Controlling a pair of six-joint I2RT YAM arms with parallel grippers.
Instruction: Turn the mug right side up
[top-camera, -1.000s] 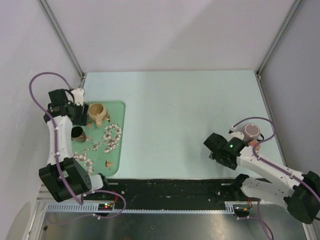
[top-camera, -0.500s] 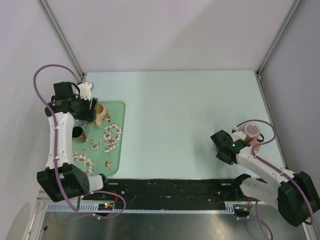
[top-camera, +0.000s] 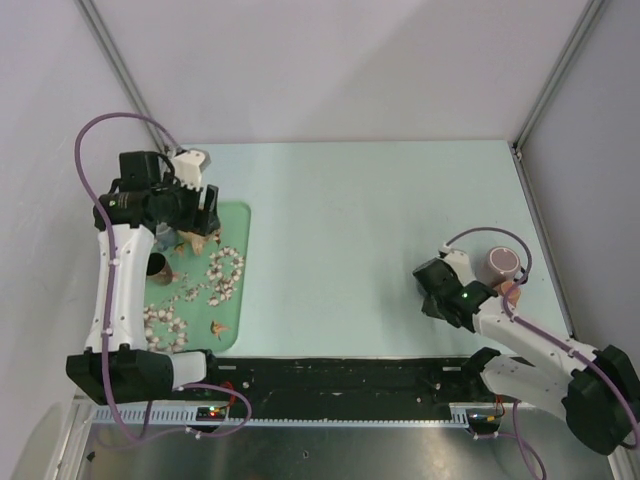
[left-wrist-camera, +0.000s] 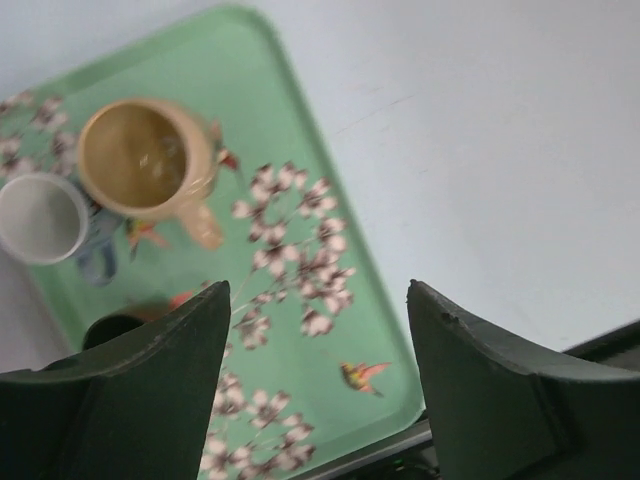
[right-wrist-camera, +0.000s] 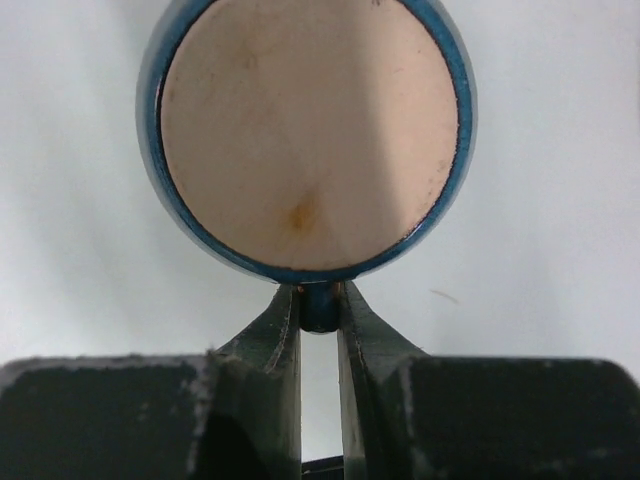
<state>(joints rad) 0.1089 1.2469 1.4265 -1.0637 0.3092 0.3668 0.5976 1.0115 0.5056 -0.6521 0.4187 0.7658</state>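
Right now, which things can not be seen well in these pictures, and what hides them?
- Top view: the mug is almost wholly under the right tool.
- Left wrist view: the dark cup is half behind the left tool's finger, and blurred.
- Right wrist view: the blue mug shows only its mouth; the right tool, shut on its handle, covers most of the handle.

A pale mint table (top-camera: 380, 220) sits between plain white walls (top-camera: 330, 60) framed by grey metal posts (top-camera: 123, 75).
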